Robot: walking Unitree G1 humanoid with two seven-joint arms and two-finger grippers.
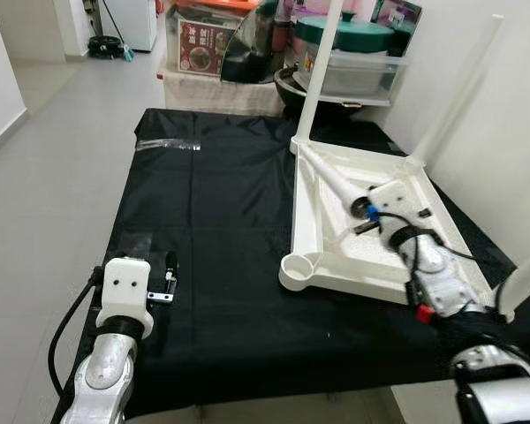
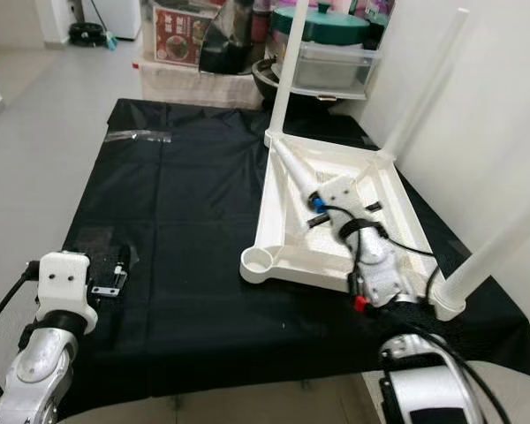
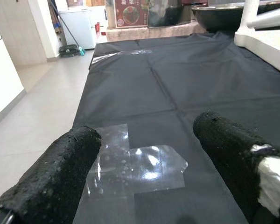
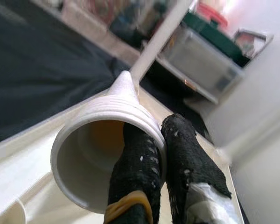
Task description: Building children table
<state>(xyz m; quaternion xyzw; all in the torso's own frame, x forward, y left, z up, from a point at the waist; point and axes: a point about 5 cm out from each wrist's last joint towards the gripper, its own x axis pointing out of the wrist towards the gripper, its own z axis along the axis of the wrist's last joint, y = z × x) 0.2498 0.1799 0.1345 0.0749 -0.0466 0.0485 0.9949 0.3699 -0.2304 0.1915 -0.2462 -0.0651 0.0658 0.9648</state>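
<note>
We see the white children's table (image 1: 336,265) lying upside down on a black sheet (image 1: 221,221), its underside forming a shallow tray; three legs already stand upright from its corners, and their tops are cut off by the frame edge or fade into the white wall. Our right gripper (image 4: 161,154) is clenched on the rim of the loose fourth leg (image 1: 331,177), one finger (image 4: 135,168) inside the hollow threaded end and the other outside it; that leg lies slanting inside the upturned tabletop. The near-left corner socket (image 1: 302,265) sits unfilled by the table's near edge. Our left gripper (image 3: 144,154) hovers low over the sheet's near-left part, fingers spread and holding nothing, above a patch of clear tape (image 3: 135,165). Broad bare sheet lies between the two arms. Behind the sheet, clutter is hard to sort: a clear plastic bin with a green lid (image 1: 349,53) whose contents we cannot make out, and a red printed box (image 1: 203,44).
</note>
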